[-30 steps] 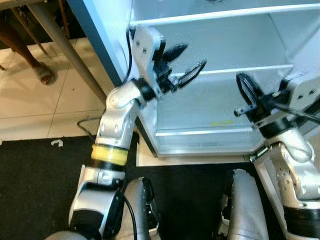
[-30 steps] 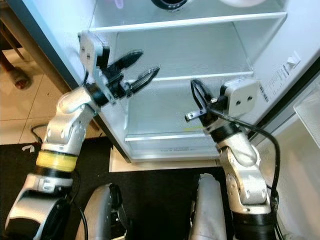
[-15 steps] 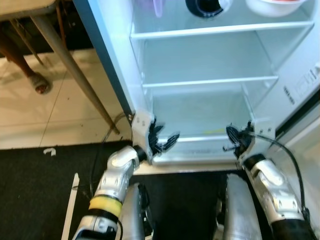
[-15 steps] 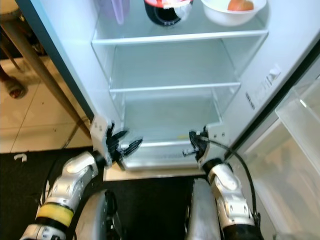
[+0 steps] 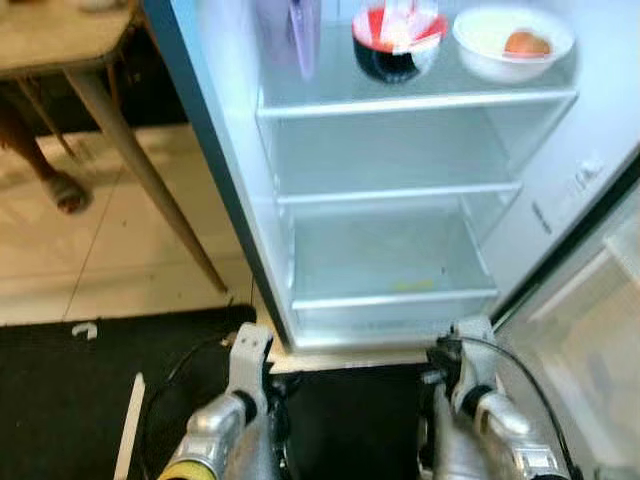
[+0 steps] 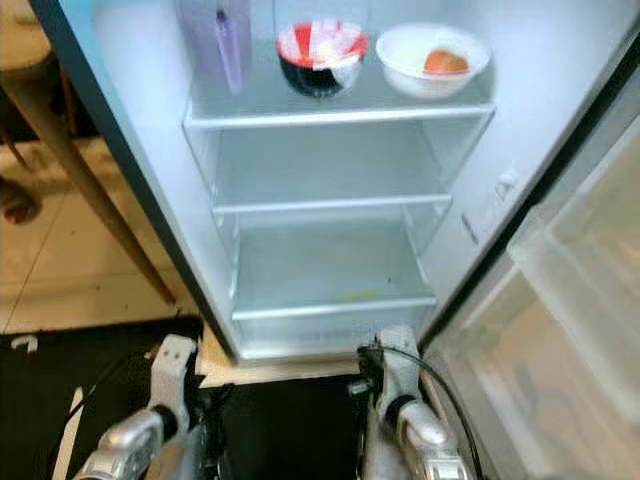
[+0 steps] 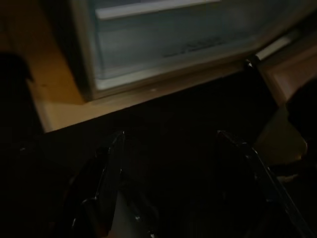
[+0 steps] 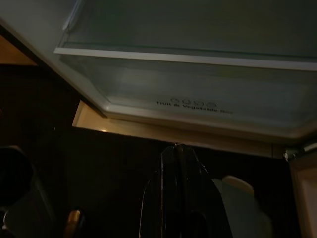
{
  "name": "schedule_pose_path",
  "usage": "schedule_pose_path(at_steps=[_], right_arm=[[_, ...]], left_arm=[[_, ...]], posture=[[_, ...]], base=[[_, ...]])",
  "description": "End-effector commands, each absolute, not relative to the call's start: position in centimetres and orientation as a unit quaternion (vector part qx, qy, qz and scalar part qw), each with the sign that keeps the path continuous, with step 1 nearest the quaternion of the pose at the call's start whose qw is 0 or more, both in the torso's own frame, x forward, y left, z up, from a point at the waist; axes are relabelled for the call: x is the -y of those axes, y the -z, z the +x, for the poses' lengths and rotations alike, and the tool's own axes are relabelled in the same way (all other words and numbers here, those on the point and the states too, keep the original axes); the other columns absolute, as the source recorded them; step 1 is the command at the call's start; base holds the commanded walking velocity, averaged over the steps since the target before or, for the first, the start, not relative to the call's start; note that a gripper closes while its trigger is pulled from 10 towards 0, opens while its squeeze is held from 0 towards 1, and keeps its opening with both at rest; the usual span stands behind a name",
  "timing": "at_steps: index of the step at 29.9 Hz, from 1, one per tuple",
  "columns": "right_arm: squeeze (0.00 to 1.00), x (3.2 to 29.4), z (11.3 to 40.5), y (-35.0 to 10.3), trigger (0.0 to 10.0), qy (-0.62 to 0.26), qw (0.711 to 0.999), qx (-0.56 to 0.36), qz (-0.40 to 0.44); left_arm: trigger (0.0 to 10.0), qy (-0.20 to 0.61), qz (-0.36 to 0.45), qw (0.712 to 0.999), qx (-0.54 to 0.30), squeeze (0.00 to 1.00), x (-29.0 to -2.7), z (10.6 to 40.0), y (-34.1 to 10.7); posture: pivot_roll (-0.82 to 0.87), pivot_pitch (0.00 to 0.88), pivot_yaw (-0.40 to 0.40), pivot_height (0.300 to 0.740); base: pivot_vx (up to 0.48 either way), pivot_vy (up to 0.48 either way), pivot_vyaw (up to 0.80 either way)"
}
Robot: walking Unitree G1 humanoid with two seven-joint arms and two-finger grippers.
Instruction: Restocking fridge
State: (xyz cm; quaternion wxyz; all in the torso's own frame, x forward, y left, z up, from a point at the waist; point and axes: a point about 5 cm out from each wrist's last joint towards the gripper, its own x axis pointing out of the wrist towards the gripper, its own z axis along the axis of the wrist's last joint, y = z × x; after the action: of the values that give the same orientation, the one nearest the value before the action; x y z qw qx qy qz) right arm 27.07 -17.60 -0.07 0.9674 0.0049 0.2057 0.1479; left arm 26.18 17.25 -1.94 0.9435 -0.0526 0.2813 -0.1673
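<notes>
The tall blue-grey fridge (image 5: 240, 180) stands wide open in front of the robot, with both arms down low at the foot of it. On the top glass shelf (image 6: 340, 112) sit a translucent purple pitcher (image 6: 222, 45), a red-and-white bowl with a dark base (image 6: 320, 55) and a white bowl holding an orange-red fruit (image 6: 434, 58). The two shelves below are bare, and so is the clear crisper drawer (image 8: 198, 94) at the bottom.

The left gripper (image 7: 171, 168) hangs over the dark mat (image 5: 70, 390), its black fingers (image 7: 106, 168) spread wide with nothing between them. The right gripper (image 8: 179, 163) points at the drawer front, its fingers pressed together, also carrying nothing.

No item to be stocked is in hand or in sight. If those bowls need shifting, they look rigid, smooth and breakable, probably light, and best pinched at the rim; the fruit could roll if its bowl tips. The pitcher looks like stiff plastic, best taken by its body or handle and kept upright.
</notes>
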Motion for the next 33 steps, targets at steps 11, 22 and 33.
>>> schedule_pose_path(at_steps=[11,22,33], right_arm=[[0.0,18.7,23.3,4.3,10.0,-0.105,0.945,-0.31,0.019],[0.0,19.8,19.6,6.7,10.0,-0.062,0.927,-0.367,0.051],[0.0,20.3,17.0,8.2,10.0,-0.026,0.909,-0.41,0.066]], left_arm=[[10.0,0.023,-0.057,0.93,-0.361,0.0,-22.7,21.9,5.1],[10.0,-0.035,-0.067,0.906,-0.416,0.0,-24.0,18.2,7.1],[10.0,-0.077,-0.072,0.873,-0.477,0.0,-24.5,13.9,8.9]], posture=[[-0.07,0.137,0.023,0.645],[-0.07,0.123,0.025,0.675],[-0.07,0.111,0.022,0.73]], base=[[0.0,0.0,0.0],[0.0,0.0,0.0],[0.0,0.0,0.0]])
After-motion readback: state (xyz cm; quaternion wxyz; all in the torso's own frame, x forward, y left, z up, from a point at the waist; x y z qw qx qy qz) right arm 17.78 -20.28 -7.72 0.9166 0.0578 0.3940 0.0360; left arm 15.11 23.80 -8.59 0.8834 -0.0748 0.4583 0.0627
